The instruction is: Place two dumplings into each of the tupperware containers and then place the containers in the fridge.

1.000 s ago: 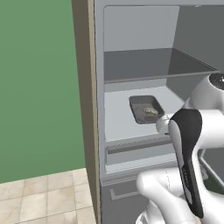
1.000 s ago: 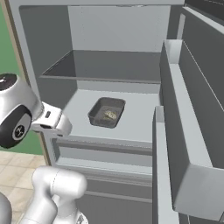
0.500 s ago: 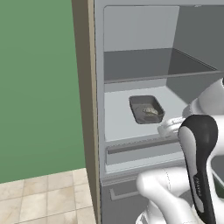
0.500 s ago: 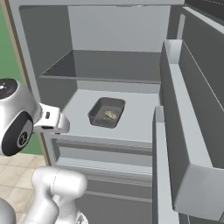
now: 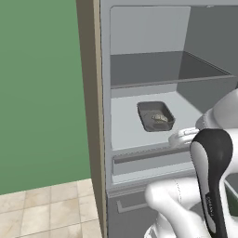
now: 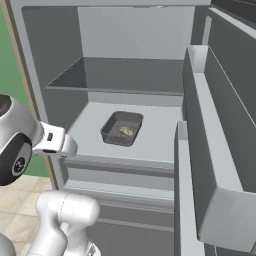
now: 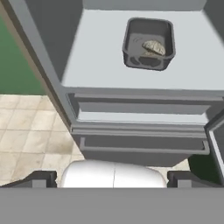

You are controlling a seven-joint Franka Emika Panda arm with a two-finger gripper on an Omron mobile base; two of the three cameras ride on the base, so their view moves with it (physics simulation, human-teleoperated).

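A dark grey tub sits on the middle shelf of the open fridge, with pale tan dumplings lying inside it. The tub stands well back from the shelf's front edge, apart from both side walls, with bare shelf all around it. Above the tub, an upper shelf spans the fridge, leaving an open bay over the tub. Below the tub's shelf, drawers line the front. To the right of the tub, the open door with its bins stands out from the fridge. The beige side panel borders the fridge to the left of the tub, beside a green wall and tiled floor. The gripper hangs outside the fridge, in front of the tub's shelf, its fingers spread wide apart and holding nothing.
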